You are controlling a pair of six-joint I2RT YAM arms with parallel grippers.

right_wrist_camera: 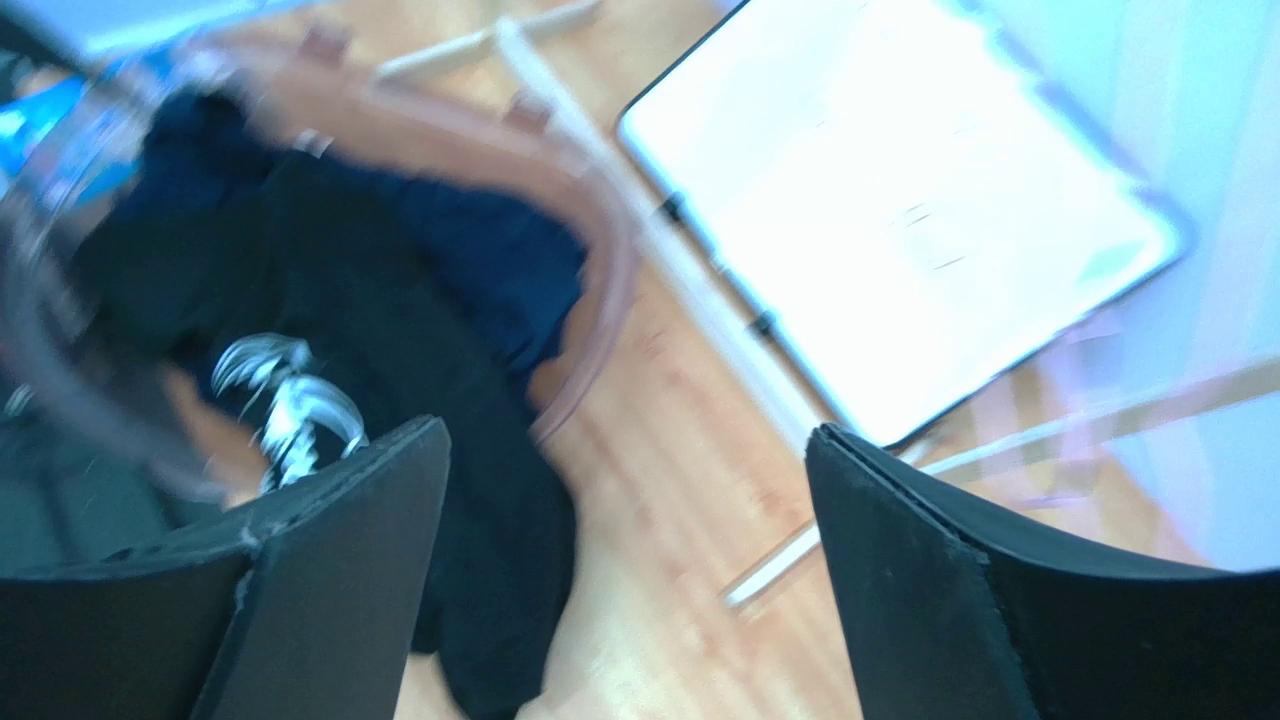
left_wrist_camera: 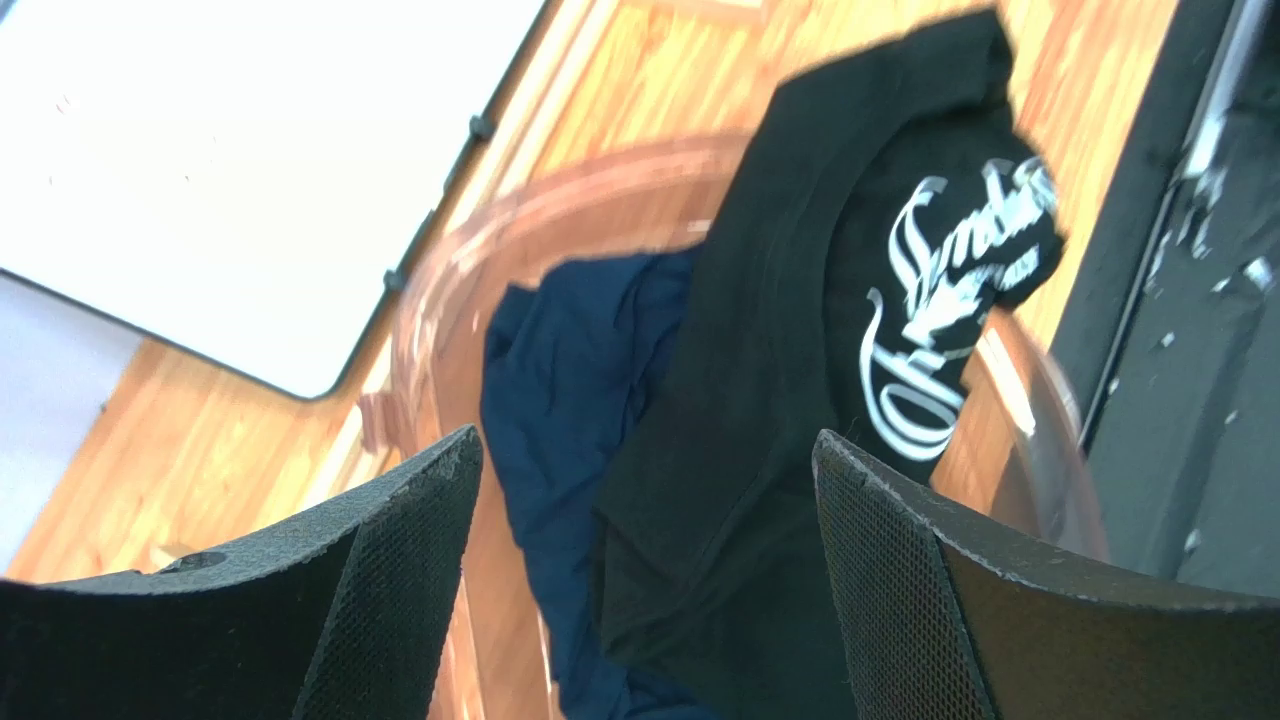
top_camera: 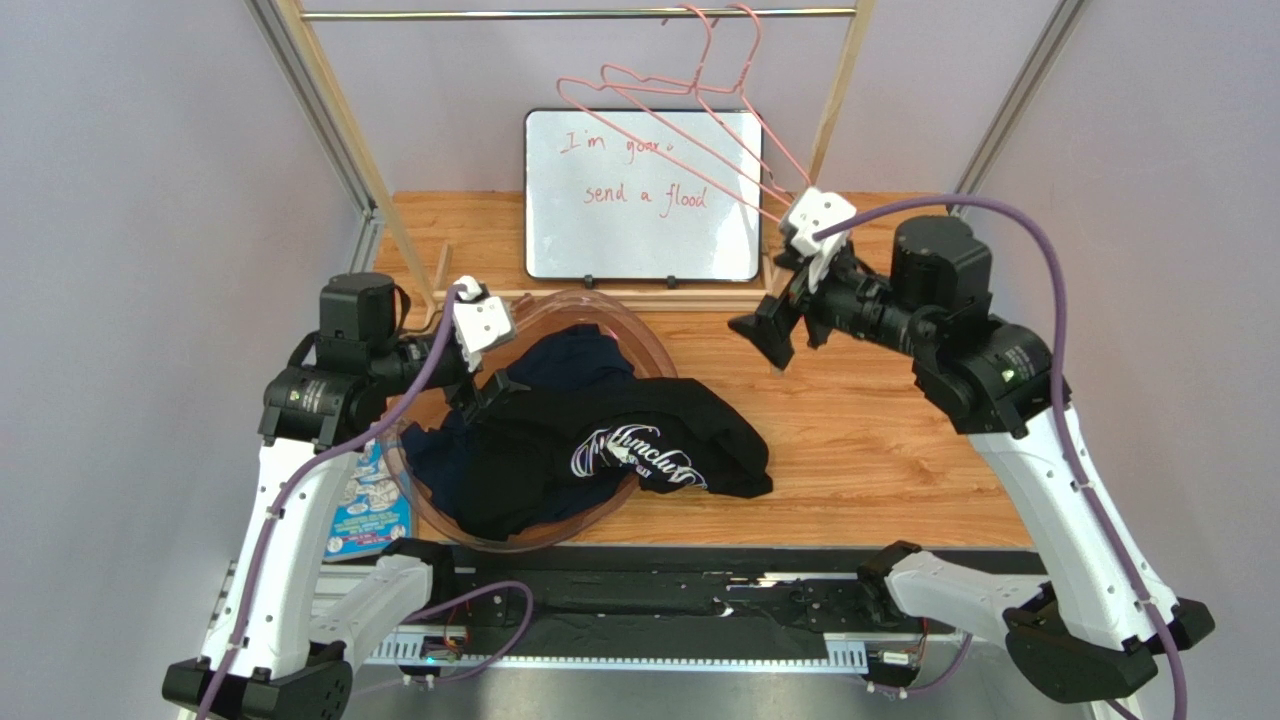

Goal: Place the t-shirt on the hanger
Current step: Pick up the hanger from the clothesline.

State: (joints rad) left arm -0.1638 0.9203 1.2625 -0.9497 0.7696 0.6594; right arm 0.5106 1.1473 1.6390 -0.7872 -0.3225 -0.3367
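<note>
Overhead view of a wooden table [top_camera: 887, 450] with two robot arms. The black t-shirt [top_camera: 631, 443], its white cursive print facing up, lies crumpled in a clear brownish tub [top_camera: 655, 348] at centre-left. Its right end spills over the tub's rim onto the wood, so its long axis runs roughly left to right. A plain navy garment [top_camera: 583, 360] lies in the tub beside it, on the far side. The left arm is the nearer one. It bends over the tub's left edge, and the left fingers [left_wrist_camera: 394, 578] hang well above the shirt's left end with the print ahead of them – spread wide and holding nothing. The right arm reaches in from the right side with its forearm about level. The right fingers [right_wrist_camera: 338, 570] are above bare wood, beyond and to the right of the shirt, aimed back toward it – also wide open and empty. The hanger [top_camera: 706, 63], a thin pink wire one, hangs tilted beside a matching one on a rail [top_camera: 526, 14] at the back, above a whiteboard [top_camera: 643, 240]. It is well apart from the shirt and closer to the right arm.
</note>
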